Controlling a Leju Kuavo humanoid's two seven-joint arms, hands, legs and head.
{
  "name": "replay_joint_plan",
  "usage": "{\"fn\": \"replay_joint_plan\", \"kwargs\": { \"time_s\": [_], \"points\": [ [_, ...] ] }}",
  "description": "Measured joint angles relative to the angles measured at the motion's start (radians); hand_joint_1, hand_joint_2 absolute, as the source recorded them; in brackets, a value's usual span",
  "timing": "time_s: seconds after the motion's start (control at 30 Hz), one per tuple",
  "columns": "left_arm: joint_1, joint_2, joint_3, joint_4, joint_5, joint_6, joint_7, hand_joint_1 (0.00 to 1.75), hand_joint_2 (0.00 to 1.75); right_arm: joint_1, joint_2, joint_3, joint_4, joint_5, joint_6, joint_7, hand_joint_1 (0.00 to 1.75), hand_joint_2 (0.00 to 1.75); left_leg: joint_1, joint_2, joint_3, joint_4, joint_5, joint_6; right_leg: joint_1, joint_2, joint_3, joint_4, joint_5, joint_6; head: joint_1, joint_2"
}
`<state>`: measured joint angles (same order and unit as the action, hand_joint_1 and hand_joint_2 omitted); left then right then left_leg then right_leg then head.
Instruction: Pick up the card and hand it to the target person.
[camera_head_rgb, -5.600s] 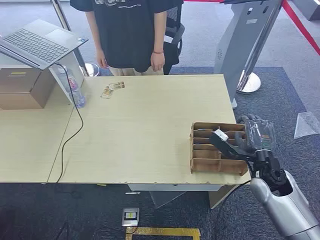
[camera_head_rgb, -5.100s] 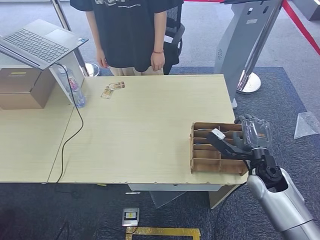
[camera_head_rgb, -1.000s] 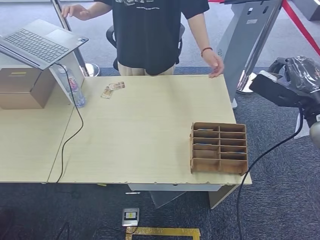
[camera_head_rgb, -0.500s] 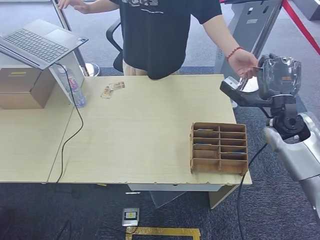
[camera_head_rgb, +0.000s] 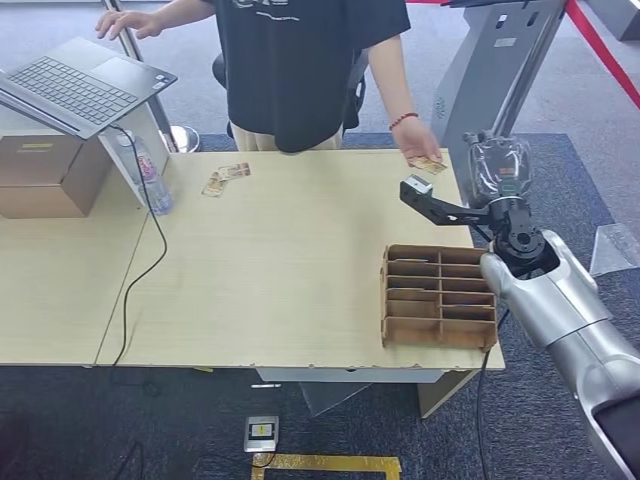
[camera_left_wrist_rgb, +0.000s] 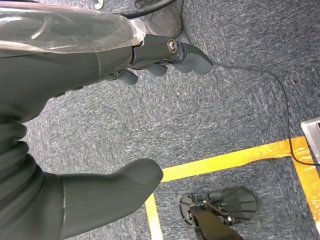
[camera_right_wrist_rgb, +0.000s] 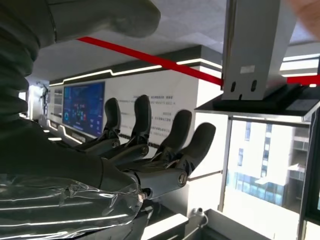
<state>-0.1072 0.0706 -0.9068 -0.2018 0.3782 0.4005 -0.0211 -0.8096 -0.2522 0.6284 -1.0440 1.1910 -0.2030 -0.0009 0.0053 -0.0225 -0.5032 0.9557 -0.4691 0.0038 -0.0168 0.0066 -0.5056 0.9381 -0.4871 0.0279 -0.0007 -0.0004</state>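
A tan card (camera_head_rgb: 426, 164) is held above the table's far right edge, in the fingers of a person's hand (camera_head_rgb: 412, 136). My right hand (camera_head_rgb: 494, 178) hovers above the far side of the wooden tray (camera_head_rgb: 438, 296), its thumb stretched toward the table. In the right wrist view that hand (camera_right_wrist_rgb: 151, 150) has its fingers spread with nothing between them. My left hand (camera_left_wrist_rgb: 56, 80) hangs over the carpet, fingers apart and empty.
The person in a black shirt (camera_head_rgb: 302, 70) stands behind the table (camera_head_rgb: 287, 260). A few more cards (camera_head_rgb: 226, 177) lie near the far left of it. A water bottle (camera_head_rgb: 149, 175), a laptop (camera_head_rgb: 79, 85) on a stand and a cable (camera_head_rgb: 143, 270) sit at the left.
My right hand rose from the tray, met the person's hand, and now hovers lower over the tray. The person's hand drew back to the table with a card.
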Motion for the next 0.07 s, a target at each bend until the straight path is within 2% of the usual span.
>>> {"fn": "replay_joint_plan", "kwargs": {
  "time_s": [0.07],
  "points": [
    [0.0, 0.0, 0.0, 0.0, 0.001, 0.0, 0.0, 0.0, 1.75, 0.005, 0.0, -0.003, -0.003, -0.025, 0.012, 0.003, 0.0, 1.75, 0.0, 0.0, 0.0, 0.0, 0.0, 0.0, 0.0, 0.0, 0.0, 0.0, 0.0, 0.0, 0.0, 0.0]
  ]
}}
